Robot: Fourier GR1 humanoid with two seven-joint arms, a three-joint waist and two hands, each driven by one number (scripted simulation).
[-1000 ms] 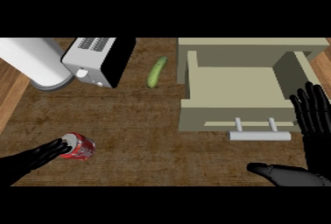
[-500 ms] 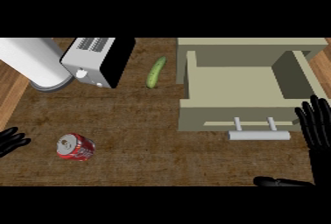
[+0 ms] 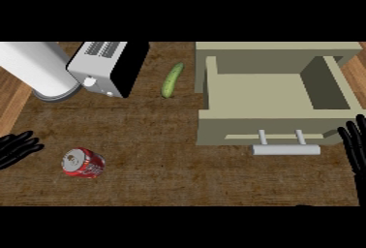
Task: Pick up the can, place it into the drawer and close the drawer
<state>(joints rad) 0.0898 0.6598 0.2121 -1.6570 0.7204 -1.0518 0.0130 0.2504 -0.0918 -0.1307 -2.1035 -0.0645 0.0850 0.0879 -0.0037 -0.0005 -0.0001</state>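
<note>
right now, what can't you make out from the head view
Left hand: head view, only fingers show; the left edge cuts off the rest.
Right hand: head view, the right edge cuts off most of it.
Can: head view, lettering too small to read.
White cylinder: head view, the upper edge cuts off its far end.

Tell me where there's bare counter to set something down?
The widest bare patch lies between the can and the handle of the open drawer, below the cucumber. The drawer's floor is bare too. The far left is crowded: toaster and white cylinder stand close together.
</note>
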